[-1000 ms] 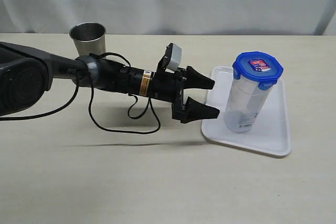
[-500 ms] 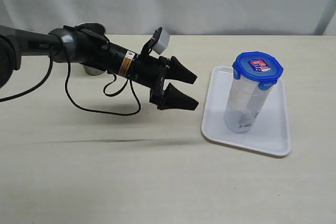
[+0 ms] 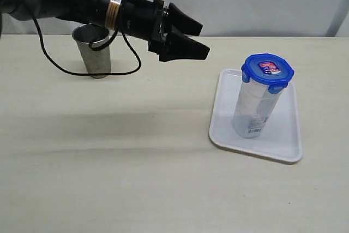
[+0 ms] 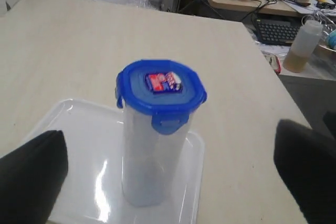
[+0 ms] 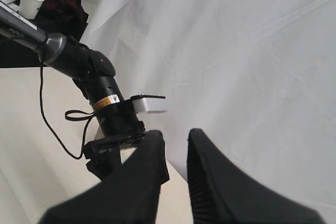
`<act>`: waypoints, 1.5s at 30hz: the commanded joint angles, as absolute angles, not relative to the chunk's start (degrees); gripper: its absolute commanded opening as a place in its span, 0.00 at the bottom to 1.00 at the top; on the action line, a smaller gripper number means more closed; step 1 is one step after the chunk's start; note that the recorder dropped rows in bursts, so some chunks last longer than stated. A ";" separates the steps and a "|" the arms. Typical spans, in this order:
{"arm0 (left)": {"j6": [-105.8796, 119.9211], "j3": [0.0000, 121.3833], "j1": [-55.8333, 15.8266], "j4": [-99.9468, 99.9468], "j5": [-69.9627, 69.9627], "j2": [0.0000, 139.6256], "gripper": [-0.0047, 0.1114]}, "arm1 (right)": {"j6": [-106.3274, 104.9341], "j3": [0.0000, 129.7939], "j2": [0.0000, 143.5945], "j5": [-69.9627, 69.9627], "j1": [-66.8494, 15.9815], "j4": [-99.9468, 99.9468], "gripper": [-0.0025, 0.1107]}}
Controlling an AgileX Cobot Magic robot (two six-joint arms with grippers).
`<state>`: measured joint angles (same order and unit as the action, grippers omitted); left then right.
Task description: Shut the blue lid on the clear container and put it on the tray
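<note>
The left gripper (image 3: 205, 39) is hovering empty, jaws wide; ahead and below it, the tall clear plastic container (image 3: 251, 110) is standing on the flat white tray (image 3: 284, 130), bright blue snap-flap lid (image 3: 267, 71) closed. The right gripper (image 5: 175, 132) is barely parted.

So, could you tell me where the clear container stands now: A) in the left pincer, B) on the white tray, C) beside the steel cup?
B: the clear container, blue lid on top, stands upright on the white tray, apart from the left pincer.
</note>
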<state>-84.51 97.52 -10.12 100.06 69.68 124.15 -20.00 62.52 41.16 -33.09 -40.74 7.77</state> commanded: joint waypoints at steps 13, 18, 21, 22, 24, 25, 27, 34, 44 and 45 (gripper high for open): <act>-96.84 97.34 -4.83 99.95 69.96 103.20 0.95 | -16.69 55.93 24.95 -31.36 -40.78 7.90 0.08; -98.78 95.46 -1.52 99.95 69.96 99.21 0.95 | -13.54 52.16 15.51 -31.78 -40.78 8.81 0.08; -98.65 92.41 1.58 99.95 69.96 95.98 0.95 | -10.38 50.48 8.13 -33.55 -40.78 11.57 0.08; -98.65 91.02 3.02 99.95 69.96 94.71 0.95 | -8.58 49.95 5.56 -33.88 -40.78 13.01 0.08; -98.41 88.03 5.69 99.95 69.96 92.22 0.95 | -4.69 49.02 1.04 -33.92 -40.78 16.28 0.08; -97.54 86.33 7.09 99.95 69.96 90.64 0.95 | -2.30 48.57 0.00 -33.92 -40.78 18.60 0.08; -95.34 83.39 10.06 99.95 69.96 87.42 0.95 | 2.13 48.64 0.00 -35.62 -40.78 23.39 0.08; -94.83 73.84 19.50 99.95 69.96 74.76 0.95 | 9.79 47.79 0.00 -38.85 -40.78 30.48 0.08; -96.02 60.92 23.95 98.28 69.96 55.64 0.95 | 9.79 47.78 0.00 -39.08 -40.78 30.59 0.08; -96.24 59.29 23.95 98.28 69.96 54.11 0.95 | 9.79 47.78 0.00 -39.08 -40.78 30.59 0.08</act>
<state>-95.42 62.71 23.79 99.04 69.97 58.25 9.50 48.11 -0.08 -39.12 -40.74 30.15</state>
